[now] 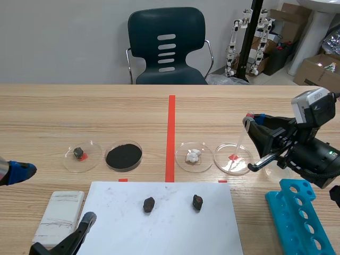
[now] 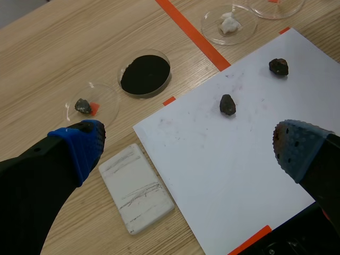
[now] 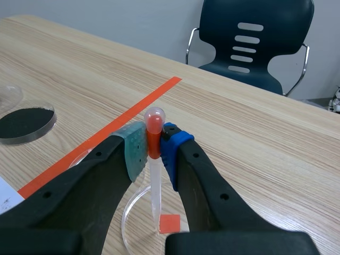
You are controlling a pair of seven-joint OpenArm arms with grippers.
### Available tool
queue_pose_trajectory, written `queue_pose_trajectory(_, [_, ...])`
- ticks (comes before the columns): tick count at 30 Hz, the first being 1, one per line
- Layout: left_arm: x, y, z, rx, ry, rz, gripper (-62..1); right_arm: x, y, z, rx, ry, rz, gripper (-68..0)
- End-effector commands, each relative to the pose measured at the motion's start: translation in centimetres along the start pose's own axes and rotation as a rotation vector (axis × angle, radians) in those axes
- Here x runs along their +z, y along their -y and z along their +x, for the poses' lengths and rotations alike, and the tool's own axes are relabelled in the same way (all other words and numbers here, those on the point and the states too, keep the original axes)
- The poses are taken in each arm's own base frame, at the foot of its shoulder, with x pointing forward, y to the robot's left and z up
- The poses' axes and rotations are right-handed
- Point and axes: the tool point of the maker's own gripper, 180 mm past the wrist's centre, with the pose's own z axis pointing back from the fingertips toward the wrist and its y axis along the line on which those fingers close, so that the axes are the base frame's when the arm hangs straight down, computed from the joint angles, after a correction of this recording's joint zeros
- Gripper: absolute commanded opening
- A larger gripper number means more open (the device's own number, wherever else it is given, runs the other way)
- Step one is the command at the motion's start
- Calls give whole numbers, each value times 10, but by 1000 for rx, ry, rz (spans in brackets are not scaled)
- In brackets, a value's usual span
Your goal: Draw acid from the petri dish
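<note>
Right fingers clamp the dropper at its bulb, tip hanging over the clear petri dish right of centre. Best to lower it straight down to the dish floor, then ease the squeeze slowly. Left fingers stand apart, empty, lower left.

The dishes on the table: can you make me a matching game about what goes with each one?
Dishes, left to right in the scene view:
1. first dish
2. second dish
3. third dish
4. fourth dish

What goes with it:
A. white lumps
B. pipette over it
C. dark rock
D. black powder

Pairs: 1-C, 2-D, 3-A, 4-B.
</note>
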Motion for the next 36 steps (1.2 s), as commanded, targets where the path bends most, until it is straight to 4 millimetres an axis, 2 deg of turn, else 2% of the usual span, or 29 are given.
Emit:
queue_pose_trajectory(1, [1, 0, 4, 11, 17, 5, 14, -3, 7, 11, 19, 29, -4, -601])
queue_pose_trajectory(26, [1, 0, 4, 11, 17, 5, 14, -3, 7, 11, 22, 28, -3, -600])
queue_pose_trajectory(36, [1, 0, 4, 11, 17, 5, 14, 1, 1, 36, 91, 41, 61, -600])
